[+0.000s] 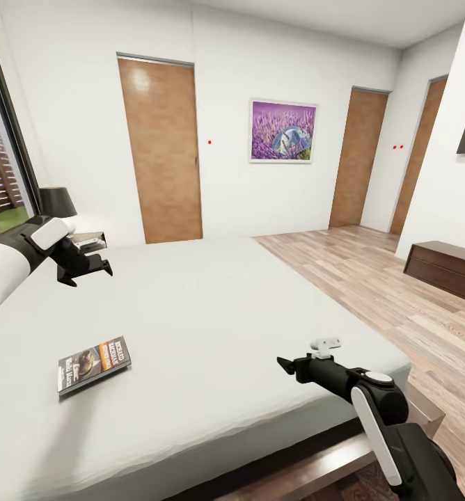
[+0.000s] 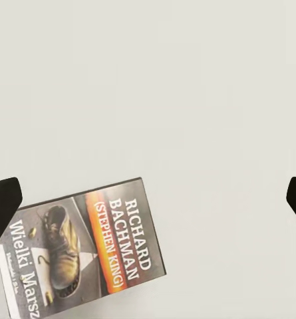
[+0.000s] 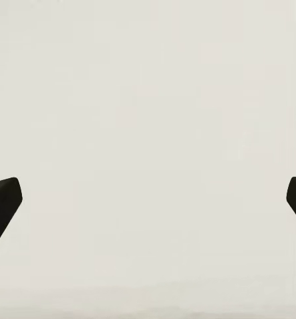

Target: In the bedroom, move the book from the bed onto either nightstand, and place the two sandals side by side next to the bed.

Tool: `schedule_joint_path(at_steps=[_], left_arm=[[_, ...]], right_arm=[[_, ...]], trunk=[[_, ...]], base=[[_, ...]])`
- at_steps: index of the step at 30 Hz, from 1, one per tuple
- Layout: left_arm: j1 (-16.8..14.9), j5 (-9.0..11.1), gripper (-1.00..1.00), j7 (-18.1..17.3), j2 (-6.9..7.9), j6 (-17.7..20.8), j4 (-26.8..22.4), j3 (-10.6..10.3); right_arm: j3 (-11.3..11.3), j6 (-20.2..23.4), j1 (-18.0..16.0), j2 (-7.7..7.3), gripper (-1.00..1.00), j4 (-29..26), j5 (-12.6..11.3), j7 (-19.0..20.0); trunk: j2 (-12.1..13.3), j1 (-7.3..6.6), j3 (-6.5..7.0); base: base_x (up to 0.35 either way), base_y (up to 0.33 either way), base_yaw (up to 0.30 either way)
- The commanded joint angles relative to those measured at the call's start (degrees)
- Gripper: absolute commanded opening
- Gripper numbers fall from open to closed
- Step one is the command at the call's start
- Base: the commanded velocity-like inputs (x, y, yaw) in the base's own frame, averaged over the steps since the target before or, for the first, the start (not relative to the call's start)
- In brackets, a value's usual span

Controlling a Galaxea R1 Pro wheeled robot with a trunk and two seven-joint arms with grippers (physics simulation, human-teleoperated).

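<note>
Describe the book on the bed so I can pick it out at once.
Start at the large off-white bed that fills the room's middle. On its near left part, below the left gripper, lies a thin paperback book flat on the mattress. Its dark cover with an orange band and white lettering is the one dark patch there.

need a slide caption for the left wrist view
Left gripper open above the off-white bed, with the Richard Bachman paperback lying flat between its fingertips.

Book (image 2: 81, 249) corner cropped by frame
</note>
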Motion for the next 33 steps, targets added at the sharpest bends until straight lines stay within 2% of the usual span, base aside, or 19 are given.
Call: schedule_joint_path(at_steps=[1,11,21,25,33], left_arm=[[0.0,0.6,1.00,0.5,0.06,0.2,-0.2,-0.3],[0.1,0.7,1.00,0.4,0.13,0.2,-0.1,-0.3],[0.3,0.6,1.00,0.2,0.15,0.2,-0.1,-0.4],[0.3,0.6,1.00,0.2,0.15,0.2,-0.1,-0.4],[0.3,0.4,1.00,0.4,0.10,0.2,-0.1,-0.5]], right_arm=[[0.0,0.2,0.0,-0.04,1.00,0.0,-0.1,0.0],[0.0,0.2,0.0,-0.01,1.00,0.0,-0.2,0.2],[-0.2,0.2,0.0,-0.08,1.00,-0.1,-0.2,4.2],[-1.2,0.4,-0.2,-0.03,1.00,-0.1,-0.1,4.8],[-2.6,3.5,-5.3,0.01,1.00,-0.1,-0.1,5.0]], trunk=[[0.0,-0.01,-0.06],[0.0,-0.01,-0.06],[0.0,-0.01,-0.06],[0.0,-0.01,-0.06],[0.0,-0.01,-0.06]], base=[[0.000,0.000,0.000],[0.000,0.000,0.000],[0.000,0.000,0.000],[0.000,0.000,0.000],[0.000,0.000,0.000]])
